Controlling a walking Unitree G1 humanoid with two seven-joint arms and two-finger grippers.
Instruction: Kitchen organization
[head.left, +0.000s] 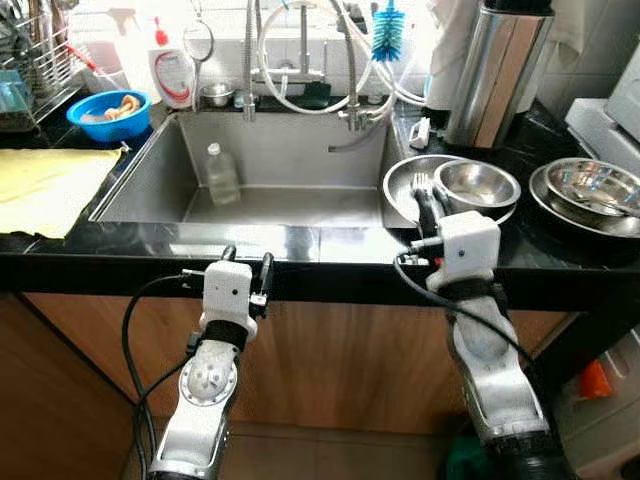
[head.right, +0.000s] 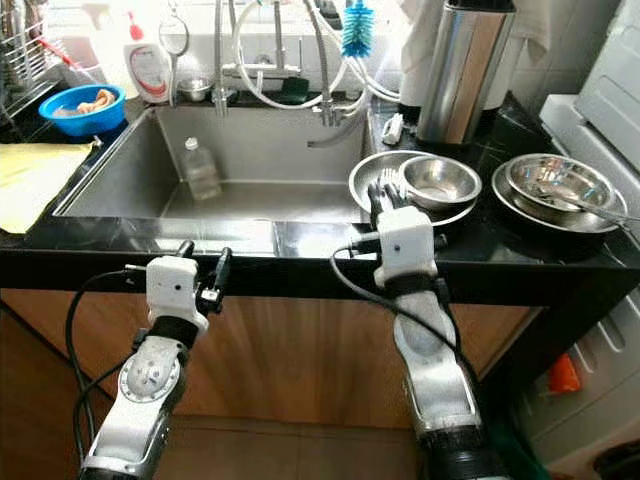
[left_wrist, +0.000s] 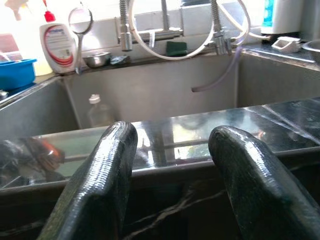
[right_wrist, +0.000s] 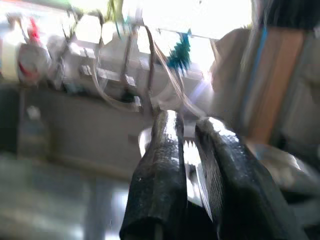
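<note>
Currently right claw (head.left: 424, 196) is gripping a fork (head.left: 419, 183) over the large steel bowl (head.left: 400, 182) on the surface (head.left: 540, 240). Left claw (head.left: 247, 262) is idling released at the sink (head.left: 290, 150) edge. Judgement: lifting should be going straight up, fork level, avoiding the nested small bowl (head.left: 477, 185).

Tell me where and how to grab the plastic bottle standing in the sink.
Grip the plastic bottle around its upper body just under the white cap, coming down from above and from the front. It stands upright on the floor of the sink near the back wall, so a side reach is walled in. The left gripper, open at the counter's front edge, is probably the nearer one.
</note>
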